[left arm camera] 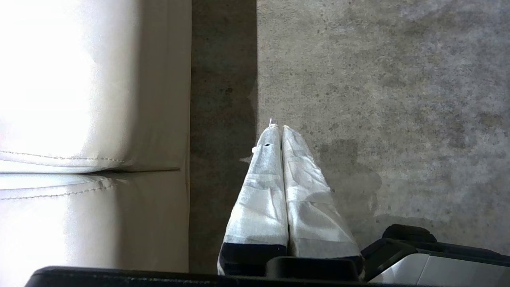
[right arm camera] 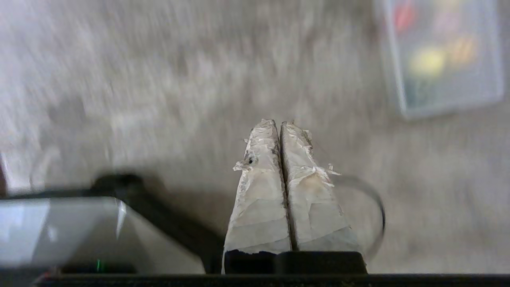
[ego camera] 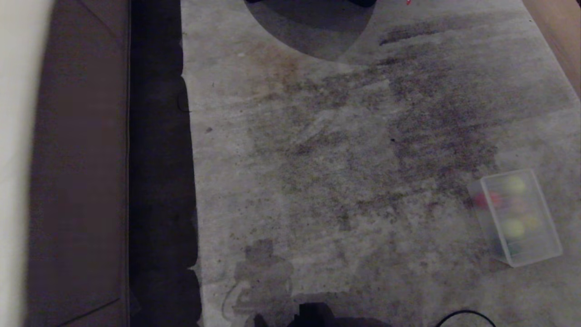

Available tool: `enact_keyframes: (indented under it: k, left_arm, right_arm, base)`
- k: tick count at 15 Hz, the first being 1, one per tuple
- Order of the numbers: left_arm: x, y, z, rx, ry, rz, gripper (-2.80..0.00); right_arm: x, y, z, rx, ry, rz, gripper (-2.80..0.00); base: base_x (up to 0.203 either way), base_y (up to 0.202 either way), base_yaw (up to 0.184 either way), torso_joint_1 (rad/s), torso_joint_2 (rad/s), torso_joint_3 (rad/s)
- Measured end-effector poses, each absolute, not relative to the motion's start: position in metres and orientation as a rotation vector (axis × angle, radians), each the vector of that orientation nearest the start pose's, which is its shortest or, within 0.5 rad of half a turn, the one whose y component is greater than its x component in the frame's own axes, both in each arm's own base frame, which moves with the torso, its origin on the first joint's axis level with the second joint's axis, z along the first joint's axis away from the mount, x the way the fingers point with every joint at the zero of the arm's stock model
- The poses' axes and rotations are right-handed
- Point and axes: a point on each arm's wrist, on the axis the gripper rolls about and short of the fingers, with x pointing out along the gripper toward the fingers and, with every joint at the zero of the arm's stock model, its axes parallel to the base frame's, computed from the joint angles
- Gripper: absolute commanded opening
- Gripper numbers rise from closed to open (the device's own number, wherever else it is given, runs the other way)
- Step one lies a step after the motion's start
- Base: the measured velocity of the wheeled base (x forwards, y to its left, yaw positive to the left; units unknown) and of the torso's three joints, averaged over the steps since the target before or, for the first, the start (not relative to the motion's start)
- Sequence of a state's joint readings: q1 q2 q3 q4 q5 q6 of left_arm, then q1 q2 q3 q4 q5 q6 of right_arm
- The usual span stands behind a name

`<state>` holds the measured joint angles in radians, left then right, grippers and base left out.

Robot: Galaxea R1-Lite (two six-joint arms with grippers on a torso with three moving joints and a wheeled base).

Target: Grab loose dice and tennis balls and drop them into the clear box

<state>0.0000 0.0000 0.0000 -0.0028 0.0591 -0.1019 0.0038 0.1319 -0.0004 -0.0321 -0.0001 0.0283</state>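
**A:** Where's your target? The clear translucent rectangular plastic box [ego camera: 519,218] sits on the stained grey carpet [ego camera: 317,159], low on your right in the head view, its long axis running away from you and slightly leftward.

**B:** So the right arm is nearer?

**A:** Yes — the right gripper [right arm camera: 279,124] has the box ahead of it and off to one side, well apart; its taped white fingers [right arm camera: 259,191] are pressed together with nothing between them. The left gripper [left arm camera: 278,127] is likewise closed and empty, beside the cream leather sofa [left arm camera: 79,99].

**B:** What's inside?

**A:** Blurred shapes only — two yellow-green tennis balls [ego camera: 515,185], a red die [ego camera: 488,200], something dark lower down. I judge the pickup finished, since you've no loose pieces showing, though neither arm appears in the head view.
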Motion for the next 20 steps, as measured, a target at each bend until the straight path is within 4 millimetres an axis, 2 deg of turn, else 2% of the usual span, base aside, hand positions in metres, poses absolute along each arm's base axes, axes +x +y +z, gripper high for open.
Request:
enact_keyframes:
  k: [5,20]
  left_arm:
    - [-0.0228,0.0013,0.0758,-0.102,-0.006,0.059,-2.8]
    - [-0.0228,0.0014,0.0759,-0.111,-0.007,0.06,-2.8]
  right_arm:
    - [-0.0218,-0.0001,0.0787,0.034,-0.014,0.009,-2.8]
    - [-0.0231,-0.0001,0.0783,0.039,-0.031,0.009,-2.8]
  base:
    - [0.0,0.0,0.0,0.0,0.0,0.0]
    - [0.0,0.0,0.0,0.0,0.0,0.003]
